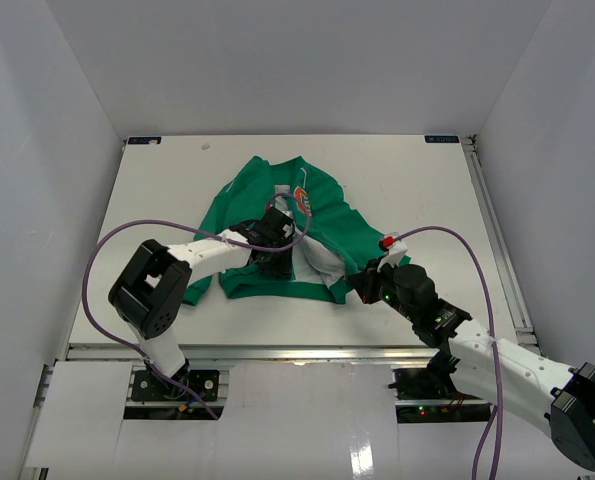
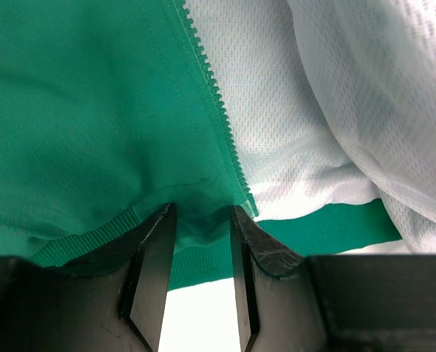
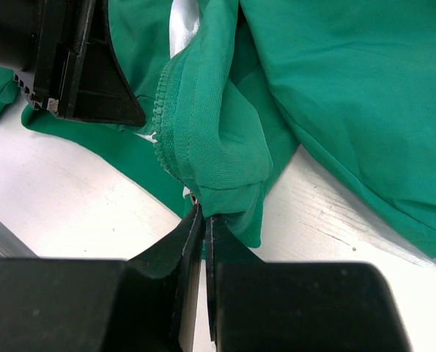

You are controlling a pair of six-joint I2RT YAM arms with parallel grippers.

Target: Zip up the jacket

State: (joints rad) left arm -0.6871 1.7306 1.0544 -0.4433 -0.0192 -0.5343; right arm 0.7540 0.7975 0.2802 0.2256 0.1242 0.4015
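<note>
The green jacket [image 1: 277, 205] lies open in the middle of the table, orange emblem [image 1: 302, 197] up and pale lining [image 1: 312, 262] showing. My left gripper [image 1: 274, 258] sits at the bottom hem. In the left wrist view, the gripper [image 2: 201, 213] is partly open at a bunch of hem just below the zipper teeth [image 2: 218, 110], beside the white lining [image 2: 276, 110]. My right gripper [image 1: 362, 285] is at the other front panel's lower corner. In the right wrist view, it [image 3: 203, 213] is shut on the green hem fold under the zipper edge [image 3: 161, 110].
The white table [image 1: 407, 180] is boxed in by white walls. A metal rail [image 1: 497, 240] runs along the right edge. Purple cables [image 1: 97, 260] loop over both arms. The left gripper's black body [image 3: 78, 66] is close to the right one.
</note>
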